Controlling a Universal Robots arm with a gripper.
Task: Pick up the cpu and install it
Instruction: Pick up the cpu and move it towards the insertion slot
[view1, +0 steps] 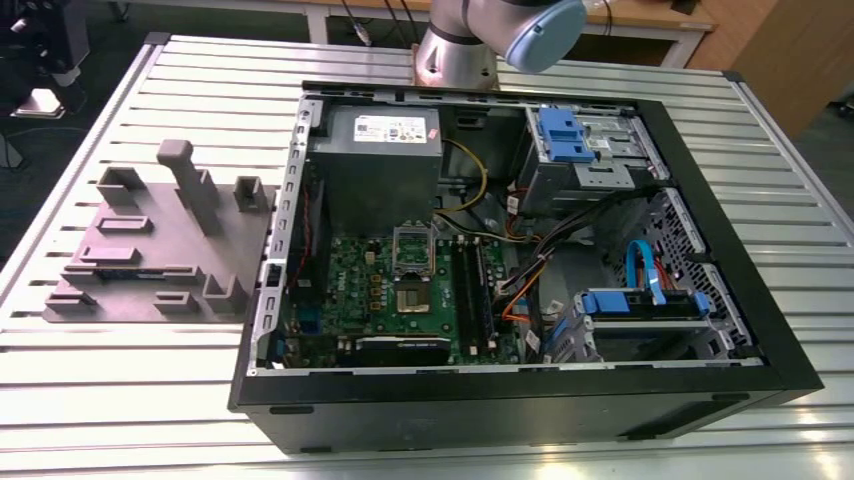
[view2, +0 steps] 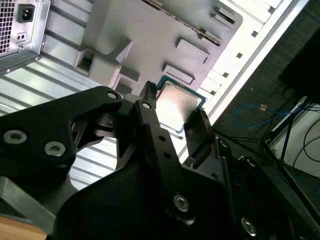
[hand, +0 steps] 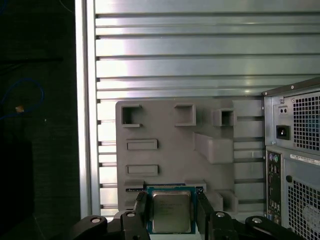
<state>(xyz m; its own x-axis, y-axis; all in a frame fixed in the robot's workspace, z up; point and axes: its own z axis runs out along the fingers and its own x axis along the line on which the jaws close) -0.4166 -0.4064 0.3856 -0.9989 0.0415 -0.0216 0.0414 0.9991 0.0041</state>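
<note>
The small square silver-topped cpu (hand: 171, 214) is gripped at two opposite edges by the black two-fingered tool (hand: 172, 207), closed on it above the grey moulded tray (hand: 165, 125) (the open black computer case (view1: 534, 398) is alongside).

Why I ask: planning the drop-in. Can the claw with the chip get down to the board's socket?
Probably yes: the case lies open upward, nothing covers the socket, and the claw grips the chip.
</note>
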